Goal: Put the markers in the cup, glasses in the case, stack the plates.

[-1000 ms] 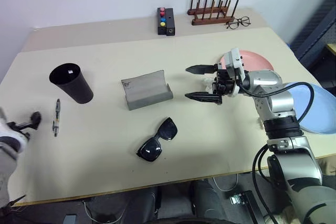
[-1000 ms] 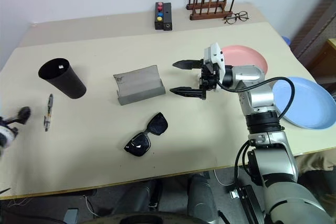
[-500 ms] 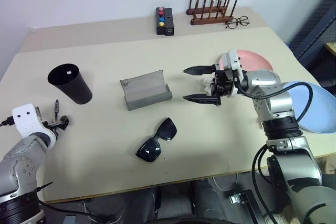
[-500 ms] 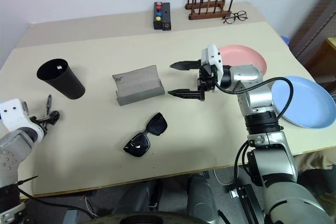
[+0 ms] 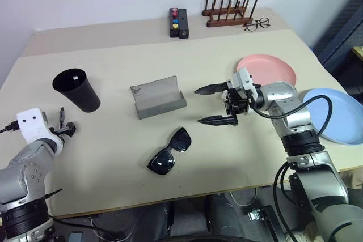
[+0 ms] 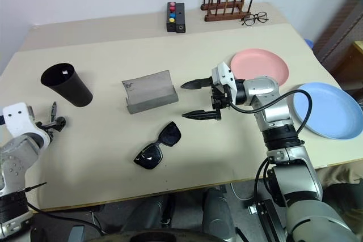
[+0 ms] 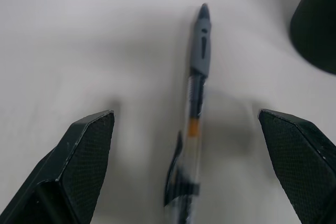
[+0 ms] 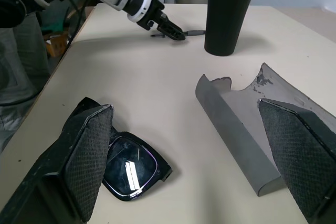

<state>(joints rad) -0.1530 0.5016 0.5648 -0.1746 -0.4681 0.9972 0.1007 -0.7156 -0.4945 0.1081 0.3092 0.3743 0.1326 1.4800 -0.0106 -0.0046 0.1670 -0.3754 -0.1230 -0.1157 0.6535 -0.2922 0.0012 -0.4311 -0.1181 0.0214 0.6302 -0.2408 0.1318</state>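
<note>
A dark grey marker [image 7: 197, 93] with a clip lies on the table just left of the black cup [image 5: 76, 89]. My left gripper [image 5: 65, 126] is low over the marker and open, one finger on each side of it. The grey case [image 5: 157, 97] stands open at mid-table, with the black sunglasses [image 5: 170, 151] lying in front of it. My right gripper [image 5: 198, 106] hovers open and empty just right of the case, pointing left. The pink plate [image 5: 272, 66] and the blue plate [image 5: 340, 114] lie apart on the right.
Along the back edge stand a black box with coloured buttons [image 5: 178, 22], a wooden peg rack [image 5: 228, 12] and wire-rimmed eyeglasses [image 5: 257, 24]. Something small and pale shows inside the cup's rim.
My left gripper has come in from the left edge and settled over the marker. My right gripper has drifted a little lower and to the left, still open.
</note>
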